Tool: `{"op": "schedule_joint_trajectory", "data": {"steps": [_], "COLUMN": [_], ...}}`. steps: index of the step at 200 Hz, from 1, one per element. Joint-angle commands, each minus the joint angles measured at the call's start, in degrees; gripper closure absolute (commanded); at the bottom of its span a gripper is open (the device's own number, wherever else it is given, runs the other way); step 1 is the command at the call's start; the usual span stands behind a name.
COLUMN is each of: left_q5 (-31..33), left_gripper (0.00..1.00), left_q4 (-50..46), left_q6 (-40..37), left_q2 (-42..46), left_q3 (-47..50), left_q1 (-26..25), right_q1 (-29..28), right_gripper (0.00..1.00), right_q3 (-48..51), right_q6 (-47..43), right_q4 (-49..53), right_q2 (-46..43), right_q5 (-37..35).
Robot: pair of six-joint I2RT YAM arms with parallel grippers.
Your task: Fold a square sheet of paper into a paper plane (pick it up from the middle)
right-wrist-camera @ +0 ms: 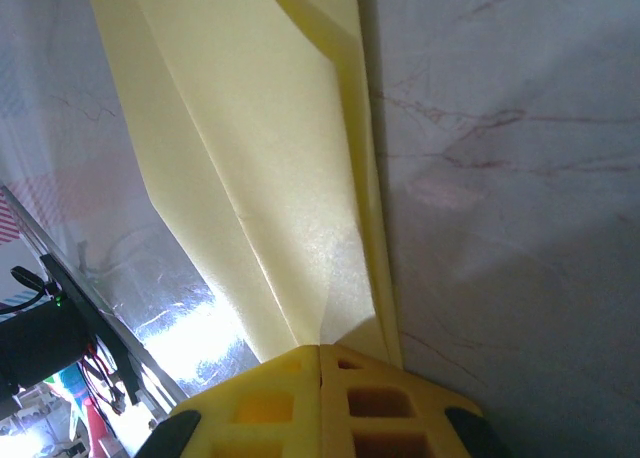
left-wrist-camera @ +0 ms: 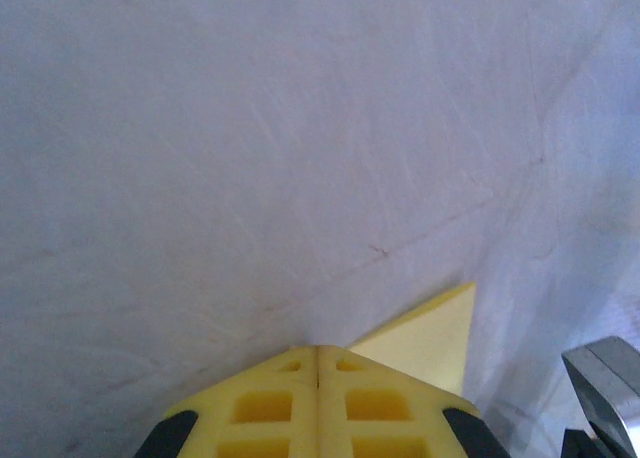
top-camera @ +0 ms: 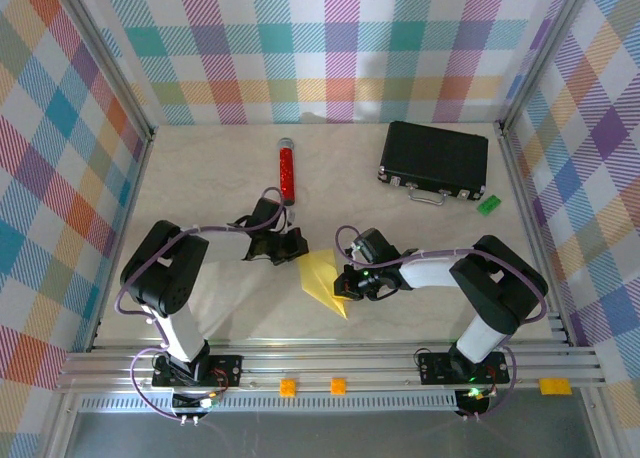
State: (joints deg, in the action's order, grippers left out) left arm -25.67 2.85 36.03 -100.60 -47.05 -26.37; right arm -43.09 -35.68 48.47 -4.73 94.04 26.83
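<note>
My right pincer (right-wrist-camera: pixel 320 350) is pressed together, pinching the right edge of the folded yellow paper (top-camera: pixel 322 273) at mid-table. My left pincer (left-wrist-camera: pixel 318 350), also pressed together, sits at its far-left corner. Beyond lie a red cylinder (top-camera: pixel 287 173) and a black case (top-camera: pixel 435 160).
</note>
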Motion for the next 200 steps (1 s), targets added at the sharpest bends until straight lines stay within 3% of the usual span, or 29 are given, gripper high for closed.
{"op": "schedule_joint_trajectory", "data": {"steps": [1,60,90,149,172,200], "left_q5": [1.9,3.4,2.6,0.3,0.1,0.5], "left_gripper": [0.99,0.95,0.93,0.94,0.95,0.95], "left_q4": [-3.7,-4.8,-3.2,1.0,1.8,2.9], "left_q6": [-2.3,-0.3,0.8,1.7,1.5,1.6], "left_q2": [-0.6,8.6,12.6,8.1,6.1,3.3], "left_q3": [-1.6,0.2,2.5,3.2,3.0,3.0], "left_q1": [0.8,0.8,-1.6,-8.5,-9.7,-9.8], "right_q1": [-0.3,-0.3,-0.2,-0.2,-0.3,-1.2], "right_gripper": [0.99,0.96,0.91,0.73,0.63,0.59], "right_q3": [1.6,-1.3,-4.2,-1.1,3.7,7.7], "right_q6": [-1.7,-4.1,-5.2,-3.5,-0.3,3.1], "right_q4": [8.2,9.4,10.2,13.7,13.5,12.2], "right_q2": [2.4,1.4,-1.1,-11.9,-17.0,-21.0], "right_q5": [-2.9,-1.6,-0.7,-3.6,-3.4,-0.7]}}
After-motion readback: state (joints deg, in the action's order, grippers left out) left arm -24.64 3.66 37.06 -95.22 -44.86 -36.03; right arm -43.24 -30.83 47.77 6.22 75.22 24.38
